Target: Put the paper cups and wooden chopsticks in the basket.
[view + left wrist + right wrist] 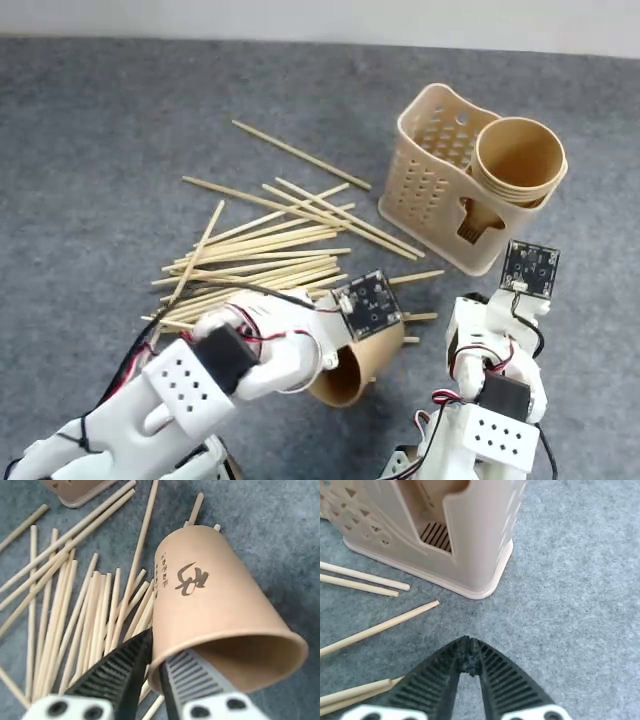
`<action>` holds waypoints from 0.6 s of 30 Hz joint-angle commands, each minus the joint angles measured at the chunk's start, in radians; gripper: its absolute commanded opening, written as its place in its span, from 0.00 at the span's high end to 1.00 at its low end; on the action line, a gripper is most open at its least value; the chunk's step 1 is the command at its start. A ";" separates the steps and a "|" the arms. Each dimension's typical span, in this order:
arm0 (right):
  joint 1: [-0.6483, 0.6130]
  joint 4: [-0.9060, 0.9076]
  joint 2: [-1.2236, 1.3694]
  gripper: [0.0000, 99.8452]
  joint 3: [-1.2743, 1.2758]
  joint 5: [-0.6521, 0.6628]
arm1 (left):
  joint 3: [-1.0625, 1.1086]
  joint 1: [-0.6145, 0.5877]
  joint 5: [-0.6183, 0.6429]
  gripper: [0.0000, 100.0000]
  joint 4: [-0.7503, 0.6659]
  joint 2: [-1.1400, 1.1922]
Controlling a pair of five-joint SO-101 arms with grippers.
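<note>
Left hand point(155, 652) pinches the rim of a tan paper cup point(215, 605) (lying sideways beside thin pale wooden chopsticks point(65, 610)); right hand point(468, 646) closed, empty.

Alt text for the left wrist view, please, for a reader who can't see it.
The left tool pinches the rim of a tipped paper cup. Wooden chopsticks lie scattered beside it on the grey carpet, a basket corner beyond.

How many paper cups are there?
About 4: one paper cup on its side by the chopsticks, rim pinched by the left gripper; roughly three nested cups in the basket, and more may hide inside that stack.
</note>
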 commanded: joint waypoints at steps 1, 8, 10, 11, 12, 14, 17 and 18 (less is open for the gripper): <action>0.010 -0.018 -0.013 0.99 -0.013 0.000 | -0.231 -0.028 -0.040 0.99 0.189 0.002; 0.010 -0.018 -0.013 0.99 -0.013 0.000 | -0.536 -0.028 -0.040 0.99 0.359 0.004; 0.021 -0.018 -0.013 0.99 -0.013 0.000 | -0.591 -0.028 -0.040 0.99 0.359 0.007; 0.031 -0.018 -0.013 0.99 -0.013 -0.002 | -0.615 -0.028 -0.038 0.99 0.354 0.018; 0.042 -0.018 -0.013 0.99 -0.013 -0.002 | -0.642 -0.028 -0.038 0.99 0.354 0.038; 0.056 -0.018 -0.013 0.99 -0.015 -0.002 | -0.704 -0.028 -0.038 0.99 0.353 0.102; 0.059 -0.016 -0.013 0.99 -0.015 -0.003 | -0.828 -0.028 -0.037 0.99 0.356 0.229; 0.059 -0.016 -0.013 0.99 -0.015 -0.003 | -0.878 -0.028 -0.037 0.99 0.359 0.274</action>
